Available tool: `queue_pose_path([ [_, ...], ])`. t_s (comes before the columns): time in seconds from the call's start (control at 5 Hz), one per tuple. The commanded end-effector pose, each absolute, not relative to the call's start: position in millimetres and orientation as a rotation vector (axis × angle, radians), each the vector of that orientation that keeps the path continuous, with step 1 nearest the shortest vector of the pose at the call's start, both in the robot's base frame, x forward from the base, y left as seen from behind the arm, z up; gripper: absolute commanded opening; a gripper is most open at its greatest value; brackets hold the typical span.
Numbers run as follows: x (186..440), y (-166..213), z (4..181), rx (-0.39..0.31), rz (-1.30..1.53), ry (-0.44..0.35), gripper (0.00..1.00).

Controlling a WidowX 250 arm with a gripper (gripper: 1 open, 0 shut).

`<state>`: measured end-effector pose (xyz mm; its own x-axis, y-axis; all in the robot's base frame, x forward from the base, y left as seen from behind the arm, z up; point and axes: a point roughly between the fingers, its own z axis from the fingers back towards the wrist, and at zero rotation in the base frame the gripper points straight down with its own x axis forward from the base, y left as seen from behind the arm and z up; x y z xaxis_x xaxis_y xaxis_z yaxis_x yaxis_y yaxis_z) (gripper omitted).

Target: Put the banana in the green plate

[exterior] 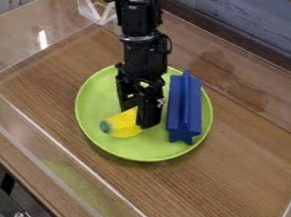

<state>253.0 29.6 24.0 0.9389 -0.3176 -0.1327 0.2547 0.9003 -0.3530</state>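
The banana (127, 124) lies in the green plate (99, 92), in the left half of the dish toward its front edge. It rests flat on the plate's surface, running diagonally, with its greenish-blue tip at the lower left and its yellow body rising to the right, up to the gripper (139, 104). The gripper points steeply down over the middle of the plate, and its two black fingers (149, 109) stand apart, one on each side of the banana's upper end. They look spread rather than clamped on the fruit, though from this angle it is hard to tell whether a fingertip touches the banana. The black arm (137, 19) rises from the gripper toward the top of the view, leaning a little to the left.

A long blue block (184, 107) also lies in the plate, along its right side, just beside the gripper and close to the banana's upper end. It runs from the plate's far rim to its near right rim.

The plate sits near the middle of a wood-grain bench (233, 183), which is enclosed by clear plastic walls (23, 34) on the sides
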Motion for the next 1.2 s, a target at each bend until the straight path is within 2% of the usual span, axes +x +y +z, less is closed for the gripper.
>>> queue_pose_path([
  [0.0,252.7,34.8,33.5,-0.322,-0.277,0.178,1.0],
  [0.4,256.2,40.8,75.1,-0.284,-0.245,0.103,1.0],
  [0.8,272.5,65.9,127.0,-0.254,-0.174,0.016,1.0],
  [1.0,278.0,82.1,144.5,-0.231,-0.143,-0.004,1.0],
])
